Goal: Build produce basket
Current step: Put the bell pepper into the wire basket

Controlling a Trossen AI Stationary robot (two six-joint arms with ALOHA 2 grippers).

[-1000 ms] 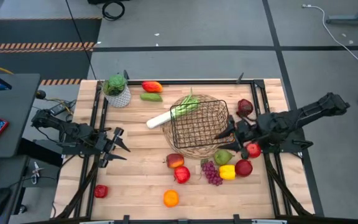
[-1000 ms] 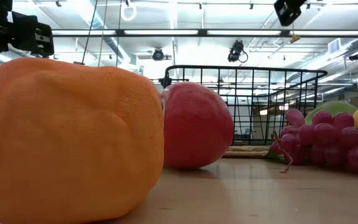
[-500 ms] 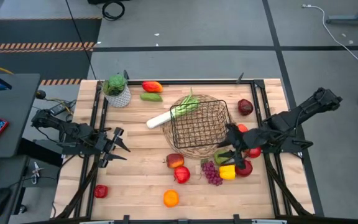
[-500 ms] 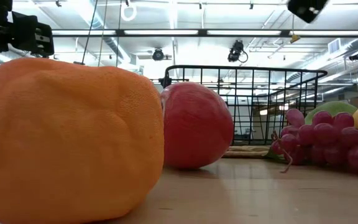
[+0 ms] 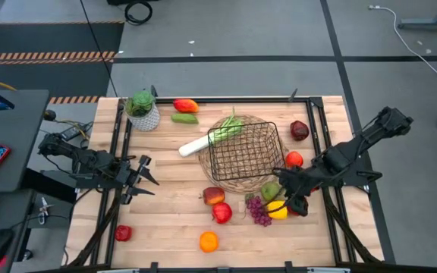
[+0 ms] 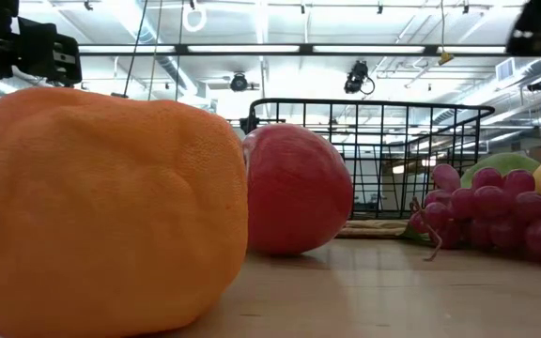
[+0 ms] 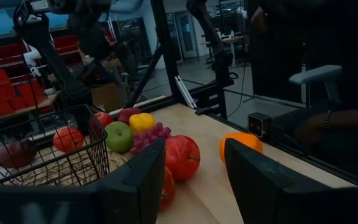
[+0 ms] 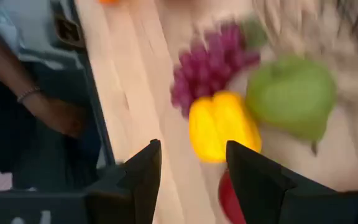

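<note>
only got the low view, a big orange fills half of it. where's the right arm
observer: right gripper hovers over the yellow piece and green pear, just off the basket's near right corner, nothing between its fingers.
operator: anything in the basket
observer: no fruit inside, seen from above; it sits on a round woven mat.
operator: left arm
observer: left gripper waits at the table's left edge.

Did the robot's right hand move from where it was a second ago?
Yes. In the high view the right gripper has slid from beside the basket's right side toward the table's front edge, and now hovers over the yellow pepper near the grapes.
</note>
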